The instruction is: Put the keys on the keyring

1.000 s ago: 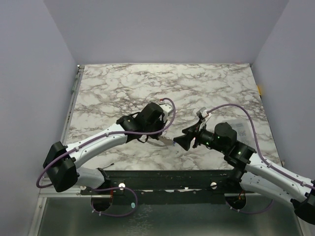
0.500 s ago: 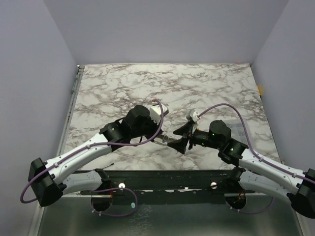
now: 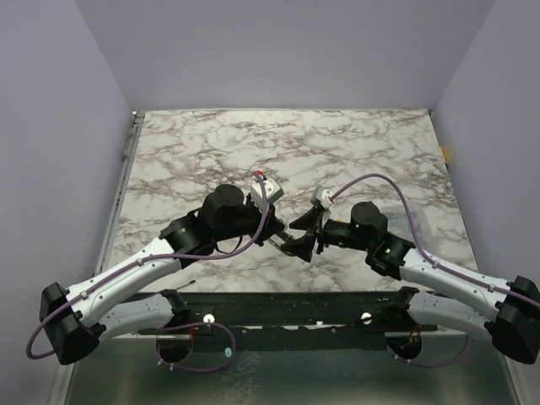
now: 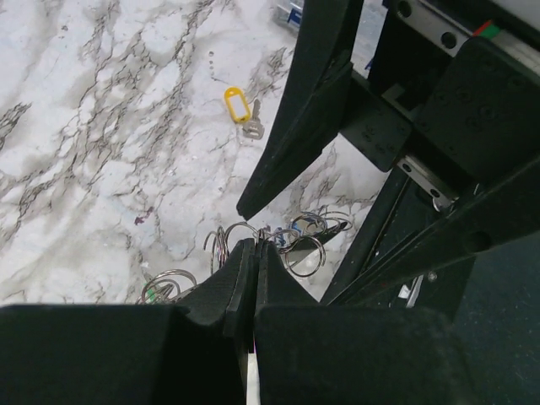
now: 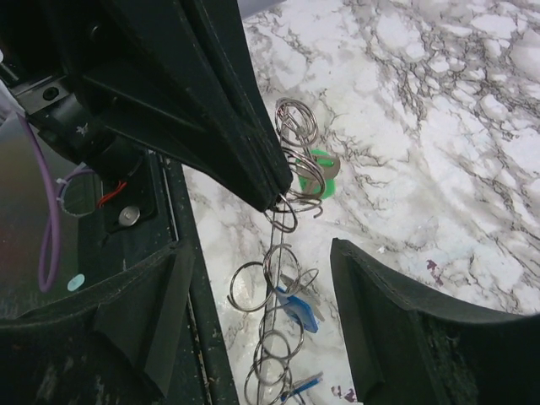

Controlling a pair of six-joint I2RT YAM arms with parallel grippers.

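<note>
My left gripper point(image 3: 277, 242) is shut on the keyring point(image 5: 284, 226), a tangle of thin silvery wire loops hanging from its tips point(image 4: 255, 245). The green key point(image 5: 322, 167) and the blue key point(image 5: 301, 310) hang among the loops well above the marble. The keyring also shows in the left wrist view point(image 4: 278, 236). My right gripper point(image 3: 302, 239) is open, its jaws on either side of the hanging loops point(image 5: 260, 249) without touching them. The yellow key point(image 4: 240, 105) lies alone on the table beyond the right gripper.
The black front rail point(image 3: 278, 305) runs along the table's near edge in front of both grippers. The marble table point(image 3: 278, 152) stretches away behind them. Purple cables point(image 3: 384, 181) loop over each wrist.
Both grippers have moved toward each other. The right gripper's jaws now straddle the loops that the left gripper holds.
</note>
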